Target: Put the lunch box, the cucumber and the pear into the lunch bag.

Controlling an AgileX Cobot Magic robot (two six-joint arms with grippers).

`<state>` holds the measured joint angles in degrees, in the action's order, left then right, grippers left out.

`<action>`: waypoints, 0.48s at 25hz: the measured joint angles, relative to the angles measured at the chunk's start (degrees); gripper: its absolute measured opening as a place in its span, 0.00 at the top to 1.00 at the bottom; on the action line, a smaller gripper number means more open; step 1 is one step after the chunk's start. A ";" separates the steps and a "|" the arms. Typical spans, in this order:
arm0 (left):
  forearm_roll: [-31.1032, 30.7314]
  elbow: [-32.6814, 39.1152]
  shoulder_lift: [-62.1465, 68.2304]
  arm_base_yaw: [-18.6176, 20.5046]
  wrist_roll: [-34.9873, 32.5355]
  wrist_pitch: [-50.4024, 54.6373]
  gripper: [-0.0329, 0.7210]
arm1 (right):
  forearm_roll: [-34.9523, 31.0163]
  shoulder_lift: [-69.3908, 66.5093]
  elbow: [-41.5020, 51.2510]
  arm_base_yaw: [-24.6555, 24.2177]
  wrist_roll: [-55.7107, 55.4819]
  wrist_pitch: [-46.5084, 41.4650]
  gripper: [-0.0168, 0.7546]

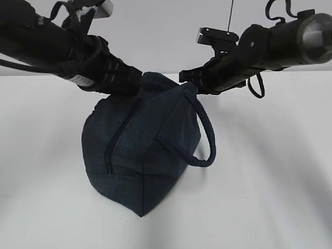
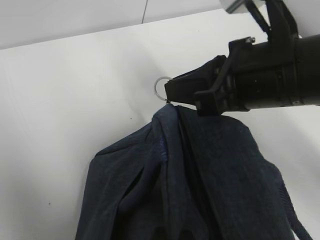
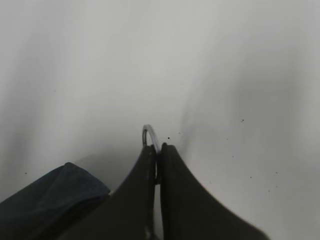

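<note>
Best done by pulling the silver ring pull steadily along the zipper line while bracing the fabric against the tug. Right gripper pressed together on that ring at the top end of the dark navy boxy fabric lunch bag. Left gripper buried against the bag's top; grip impossible to tell. Standing mid-tabletop, zipper apparently closed, padded loop handle drooping rightward.
</note>
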<state>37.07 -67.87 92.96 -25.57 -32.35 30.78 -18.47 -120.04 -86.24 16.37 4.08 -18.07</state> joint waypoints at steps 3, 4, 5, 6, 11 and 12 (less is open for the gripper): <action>0.05 0.00 -0.15 1.02 0.57 0.67 0.96 | -0.22 -0.19 -1.47 0.00 0.00 -1.65 0.97; 0.05 0.00 -0.45 1.30 0.57 1.05 0.93 | 0.04 -0.49 -2.46 -0.10 0.25 -2.58 0.96; 0.05 -0.05 -0.89 1.50 0.57 1.50 0.90 | 0.50 -0.89 -3.56 -0.57 0.73 -3.78 0.92; 0.00 -0.05 -1.73 1.89 0.58 1.63 0.83 | 1.22 -1.31 -4.60 -1.04 1.43 -5.10 0.85; -0.58 -0.37 -2.53 2.06 0.74 2.24 0.50 | 2.91 -1.62 -12.21 -2.43 4.27 -11.90 0.39; -0.63 -0.37 -2.53 2.06 0.74 2.68 0.47 | 2.91 -1.62 -13.51 -2.43 4.75 -13.47 0.34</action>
<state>36.44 -68.24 90.42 -23.51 -31.61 33.45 -15.56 -121.66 -99.75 13.95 8.83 -31.54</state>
